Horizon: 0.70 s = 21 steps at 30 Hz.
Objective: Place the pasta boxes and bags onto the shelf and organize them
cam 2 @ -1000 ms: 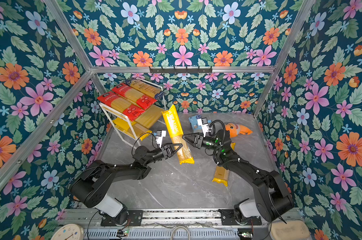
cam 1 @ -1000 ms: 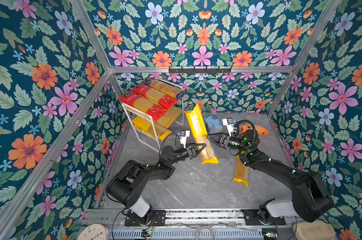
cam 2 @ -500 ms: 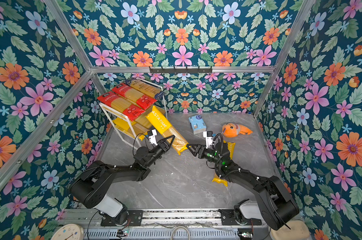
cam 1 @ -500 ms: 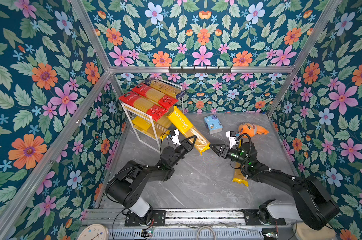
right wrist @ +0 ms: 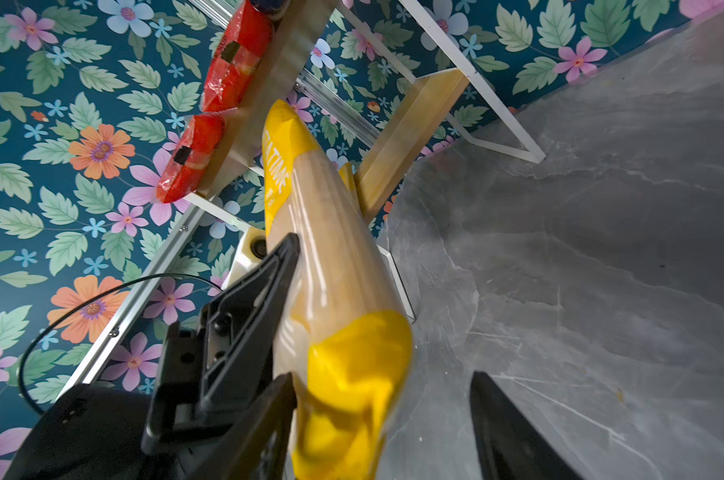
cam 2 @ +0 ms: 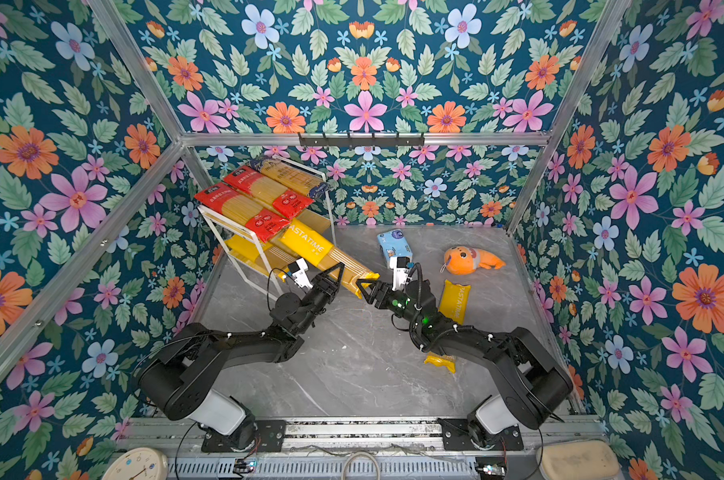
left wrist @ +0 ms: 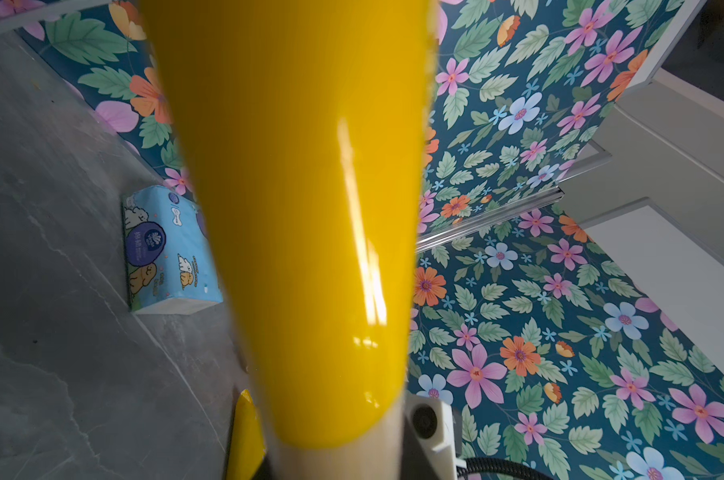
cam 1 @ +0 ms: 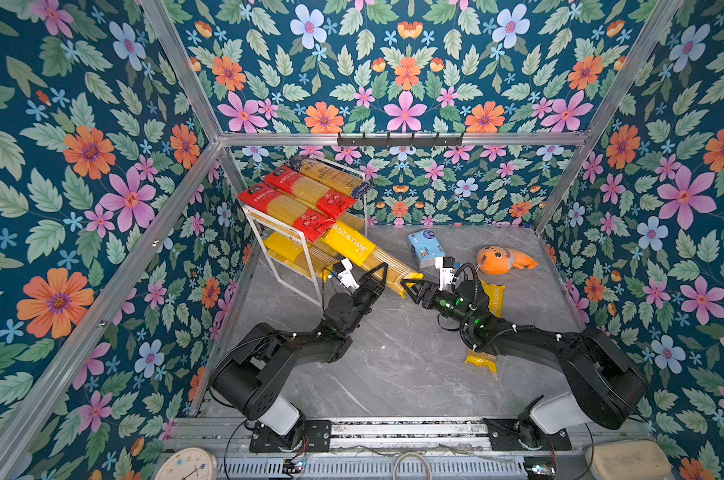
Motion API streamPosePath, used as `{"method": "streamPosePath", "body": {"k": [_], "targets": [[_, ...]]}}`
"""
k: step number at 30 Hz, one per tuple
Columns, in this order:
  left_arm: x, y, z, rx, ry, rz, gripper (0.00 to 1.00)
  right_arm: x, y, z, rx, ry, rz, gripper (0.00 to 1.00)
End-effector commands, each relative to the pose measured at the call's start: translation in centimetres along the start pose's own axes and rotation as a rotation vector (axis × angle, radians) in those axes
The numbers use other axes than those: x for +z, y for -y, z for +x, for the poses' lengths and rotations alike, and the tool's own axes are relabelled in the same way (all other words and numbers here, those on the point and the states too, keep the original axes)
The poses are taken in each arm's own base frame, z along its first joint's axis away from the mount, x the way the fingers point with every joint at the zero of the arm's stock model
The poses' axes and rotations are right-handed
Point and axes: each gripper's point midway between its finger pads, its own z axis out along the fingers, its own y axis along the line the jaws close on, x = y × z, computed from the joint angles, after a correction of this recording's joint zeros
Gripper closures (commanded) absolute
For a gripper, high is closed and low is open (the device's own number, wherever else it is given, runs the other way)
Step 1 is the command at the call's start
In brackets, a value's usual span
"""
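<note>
Left tool pinches a yellow PASTATIME pack whose far end pokes into the lower tier of the shelf, right tool spread wide at its near end; the pack probably next needs pushing lengthwise fully inside.

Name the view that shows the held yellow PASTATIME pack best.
The top views: both show the yellow PASTATIME pack nearly whole, label readable, slanting from the shelf to the left gripper shut on it. The right wrist view shows its near end and window; the left wrist view, only a yellow surface.
</note>
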Motion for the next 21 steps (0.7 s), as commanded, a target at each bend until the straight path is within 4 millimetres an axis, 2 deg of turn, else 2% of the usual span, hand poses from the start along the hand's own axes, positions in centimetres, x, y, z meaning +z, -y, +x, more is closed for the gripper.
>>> {"method": "streamPosePath", "body": {"k": [1,6,15,21], "targets": [[0.0,2.8,-0.4,0.010,0.008,0.103,0.74,0.5,-1.4,-1.3,-0.002,0.060,-0.053,0.34],[0.1,2.9,-0.2,0.007,0.001,0.098,0.71,1.2,-2.4,-1.8,0.014,0.078,-0.108,0.43],[-0.1,3.1,-0.3,0.038,0.001,0.088,0.61,2.0,-2.5,-1.6,0.037,0.065,-0.116,0.73],[-0.5,3.2,-0.4,0.088,0.002,0.074,0.53,2.3,-2.7,-2.0,0.061,0.085,-0.136,0.86]]}}
